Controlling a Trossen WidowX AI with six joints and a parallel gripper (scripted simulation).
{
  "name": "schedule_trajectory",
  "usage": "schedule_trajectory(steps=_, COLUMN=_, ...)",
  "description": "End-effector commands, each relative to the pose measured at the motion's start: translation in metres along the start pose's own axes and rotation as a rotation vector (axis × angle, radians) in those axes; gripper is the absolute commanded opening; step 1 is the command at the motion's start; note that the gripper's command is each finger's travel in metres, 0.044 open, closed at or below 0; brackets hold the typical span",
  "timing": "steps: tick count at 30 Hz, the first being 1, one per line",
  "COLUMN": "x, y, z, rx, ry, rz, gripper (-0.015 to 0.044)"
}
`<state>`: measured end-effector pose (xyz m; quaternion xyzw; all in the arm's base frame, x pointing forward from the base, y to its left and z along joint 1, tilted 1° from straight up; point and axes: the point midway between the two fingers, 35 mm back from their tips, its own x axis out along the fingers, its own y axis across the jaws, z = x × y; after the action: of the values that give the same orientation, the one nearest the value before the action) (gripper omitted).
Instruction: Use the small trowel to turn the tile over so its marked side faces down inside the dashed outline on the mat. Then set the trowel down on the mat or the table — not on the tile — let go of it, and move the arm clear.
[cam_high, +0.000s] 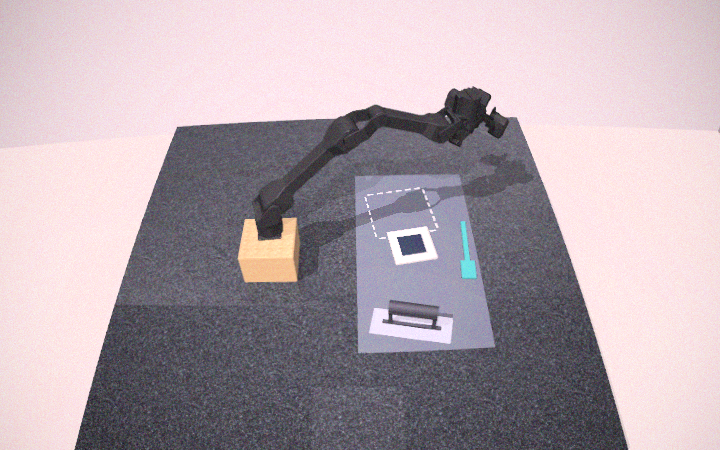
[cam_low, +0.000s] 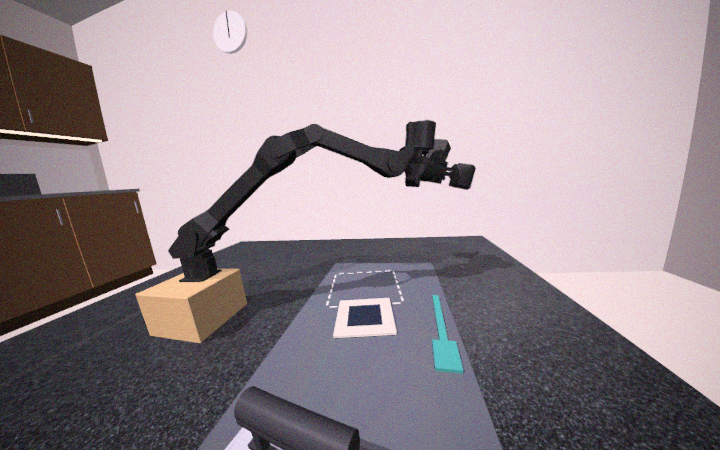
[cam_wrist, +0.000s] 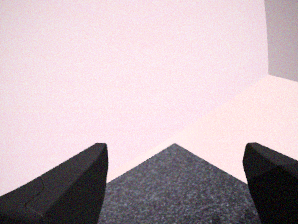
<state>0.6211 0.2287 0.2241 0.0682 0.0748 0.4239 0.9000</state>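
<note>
1. Dark speckled table (cam_high: 212, 339) under pale pink walls; brown cabinets (cam_low: 63, 238) and round wall clock (cam_low: 229, 30) at left.
2. Grey mat (cam_high: 414, 289) laid on table, dashed outline (cam_high: 401, 211) at far end.
3. Tile (cam_high: 412, 244) marked side up, just outside outline's near edge.
4. Teal trowel (cam_high: 466, 253) flat on mat, beside tile, apart.
5. Gripper (cam_low: 451, 170) high above table's far corner, jaws partly spread, holding nothing.
6. Large float (cam_high: 413, 319) at mat's near end.
</note>
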Motion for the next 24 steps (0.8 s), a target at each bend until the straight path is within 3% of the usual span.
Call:
schedule_trajectory(steps=1, x=-0.024, y=-0.038, z=-0.009, rx=0.027, ry=0.058, rz=-0.109, gripper=0.0270)
schedule_trajectory(steps=13, x=-0.125, y=-0.143, z=-0.053, rx=0.145, ry=0.278, rz=-0.442, gripper=0.0270)
schedule_trajectory(steps=24, x=-0.245, y=-0.198, z=-0.099, rx=0.299, ry=0.506, rz=-0.701, gripper=0.0270)
